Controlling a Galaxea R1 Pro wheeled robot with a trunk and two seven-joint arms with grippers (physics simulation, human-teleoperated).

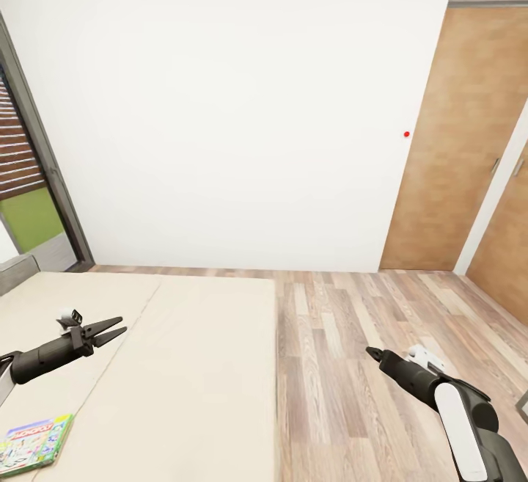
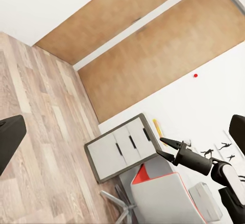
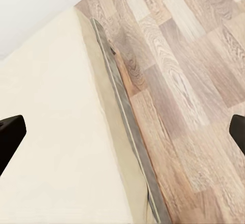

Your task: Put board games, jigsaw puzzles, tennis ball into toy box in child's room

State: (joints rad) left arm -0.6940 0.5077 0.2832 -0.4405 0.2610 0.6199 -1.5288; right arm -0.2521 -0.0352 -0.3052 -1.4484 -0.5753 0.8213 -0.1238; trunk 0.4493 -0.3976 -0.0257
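At the near left corner of the bed (image 1: 169, 364) lies a board game (image 1: 33, 444), a thin flat box printed white and green with a red band, flat on the beige mattress. The left gripper (image 1: 110, 331) hangs over the bed beyond it, jaws apart and empty; the right gripper (image 1: 375, 354) is over the floor, and I cannot tell its state. I judge the pickup is in hand: the left arm must draw nearer and come down onto the box.

**Bedroom corner, plain wall and wood floor**

White wall (image 1: 220, 115) with small red dot (image 1: 406, 133). Wood-plank floor (image 1: 352, 350), light brown. Two brown wooden doors (image 1: 458, 137) at right, white strip between them. Dark-framed window (image 1: 29, 174) at left, slatted fence and green outside. Even, soft light. Left wrist view: grey-red chair (image 2: 158, 193).
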